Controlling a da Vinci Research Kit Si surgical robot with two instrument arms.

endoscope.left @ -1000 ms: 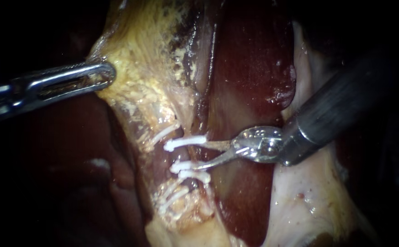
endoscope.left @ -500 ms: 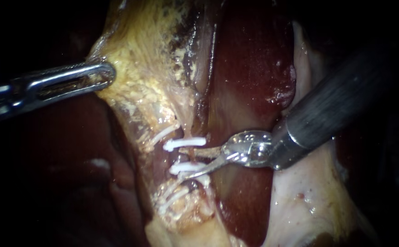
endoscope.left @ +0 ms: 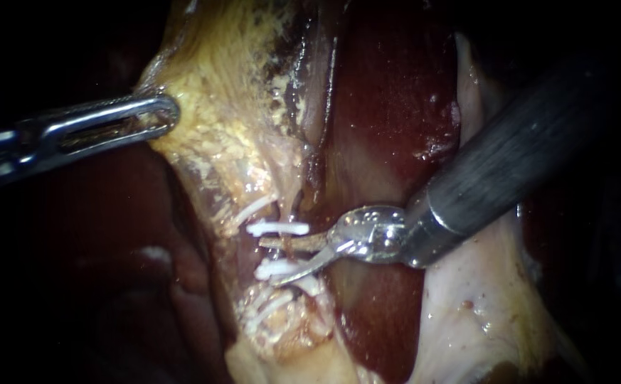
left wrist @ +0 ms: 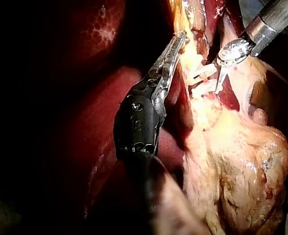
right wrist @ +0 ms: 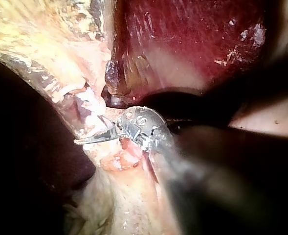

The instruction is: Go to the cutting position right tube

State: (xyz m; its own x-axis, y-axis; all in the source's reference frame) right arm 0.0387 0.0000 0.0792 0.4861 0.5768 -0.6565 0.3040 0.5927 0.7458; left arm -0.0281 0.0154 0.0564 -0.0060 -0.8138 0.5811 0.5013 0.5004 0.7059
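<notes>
My right instrument [endoscope.left: 273, 262] holds its blades agape astride the tube [endoscope.left: 285, 253], which runs top to bottom between two white clips [endoscope.left: 278, 228]. My left instrument [endoscope.left: 168, 115] clamps yellow tissue [endoscope.left: 218, 92].

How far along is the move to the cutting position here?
Done: white clips sit on the tube, and the left instrument grips the tissue. In hand: the right instrument's open jaws lie at the gap between the clips. Left: whether the tube sits squarely between the jaws is unclear.

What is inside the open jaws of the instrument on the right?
A reddish stretch of tube, between two white clips; the tissue beneath it is covered.
</notes>
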